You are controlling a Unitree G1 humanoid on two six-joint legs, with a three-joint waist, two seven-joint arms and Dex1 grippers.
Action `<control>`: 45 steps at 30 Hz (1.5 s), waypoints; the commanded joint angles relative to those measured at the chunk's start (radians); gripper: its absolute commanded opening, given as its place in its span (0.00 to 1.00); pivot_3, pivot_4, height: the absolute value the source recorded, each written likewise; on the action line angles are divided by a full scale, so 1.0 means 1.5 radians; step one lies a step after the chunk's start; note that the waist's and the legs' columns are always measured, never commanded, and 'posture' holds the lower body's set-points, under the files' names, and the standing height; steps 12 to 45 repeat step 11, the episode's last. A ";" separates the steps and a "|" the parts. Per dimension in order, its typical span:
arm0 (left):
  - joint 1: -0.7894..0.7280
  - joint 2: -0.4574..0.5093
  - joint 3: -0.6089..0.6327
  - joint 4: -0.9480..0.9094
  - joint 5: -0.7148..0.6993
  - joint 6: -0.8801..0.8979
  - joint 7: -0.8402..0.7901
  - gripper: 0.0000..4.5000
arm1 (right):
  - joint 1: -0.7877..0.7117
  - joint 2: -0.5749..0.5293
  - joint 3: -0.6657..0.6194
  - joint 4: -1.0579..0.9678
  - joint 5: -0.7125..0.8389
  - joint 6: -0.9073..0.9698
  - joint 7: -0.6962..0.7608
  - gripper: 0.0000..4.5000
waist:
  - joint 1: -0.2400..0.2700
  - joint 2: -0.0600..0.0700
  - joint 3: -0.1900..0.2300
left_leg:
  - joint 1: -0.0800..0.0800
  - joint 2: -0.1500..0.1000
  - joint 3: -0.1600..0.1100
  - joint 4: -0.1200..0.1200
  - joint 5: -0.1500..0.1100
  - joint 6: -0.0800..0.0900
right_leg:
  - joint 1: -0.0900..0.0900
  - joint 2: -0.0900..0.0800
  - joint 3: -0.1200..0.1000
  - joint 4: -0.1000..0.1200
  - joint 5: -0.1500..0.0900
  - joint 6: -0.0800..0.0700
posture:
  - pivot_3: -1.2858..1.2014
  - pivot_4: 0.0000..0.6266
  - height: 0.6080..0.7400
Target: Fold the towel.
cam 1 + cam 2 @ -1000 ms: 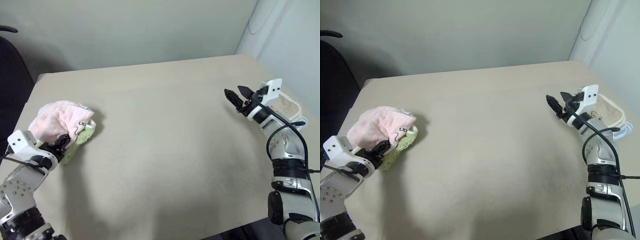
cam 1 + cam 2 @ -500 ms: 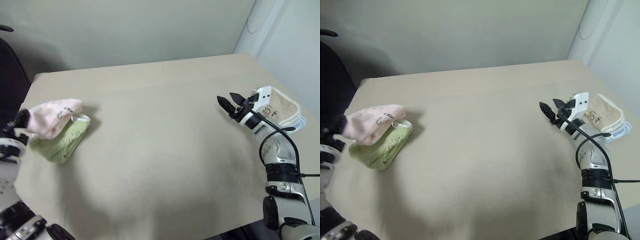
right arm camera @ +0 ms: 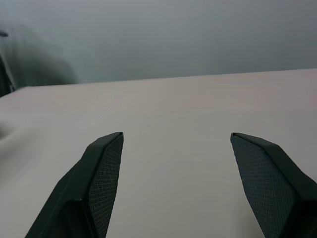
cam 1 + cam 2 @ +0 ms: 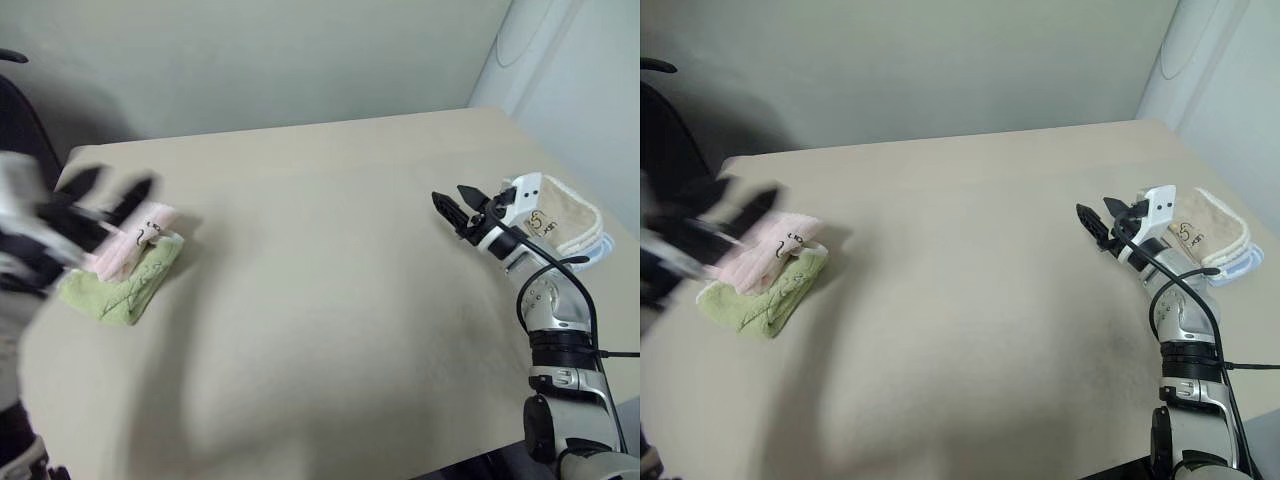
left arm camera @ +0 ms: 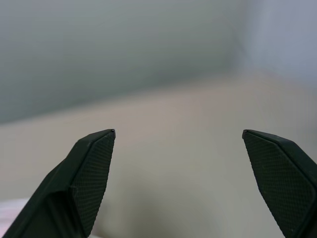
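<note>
We see the pink towel (image 4: 128,246) folded atop a green towel (image 4: 118,288) at the surface's (image 4: 330,290) left, just beside our wide-open left gripper (image 4: 108,190); the empty, open right gripper (image 4: 452,205) is well apart.

The right arm (image 4: 555,330) is built of silver-grey metal segments with dark black joints, and a thin black cable loops along it from wrist to elbow. A white block with two small dark dots sits behind the right gripper (image 4: 455,204). Its two fingers (image 3: 99,178) are black, wedge-shaped and finely cross-hatched, as are those of the left gripper (image 5: 178,134).
</note>
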 commanded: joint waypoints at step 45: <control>-0.018 -0.177 -0.219 0.089 0.202 -0.132 0.009 0.99 | 0.081 -0.040 0.025 -0.103 -0.002 0.019 0.042 0.81 | -0.002 0.000 0.000 | -0.001 0.003 0.000 0.000 -0.001 -0.002 | -0.001 0.002 -0.001 0.000 0.000 -0.001 | 0.52 0.24 1.00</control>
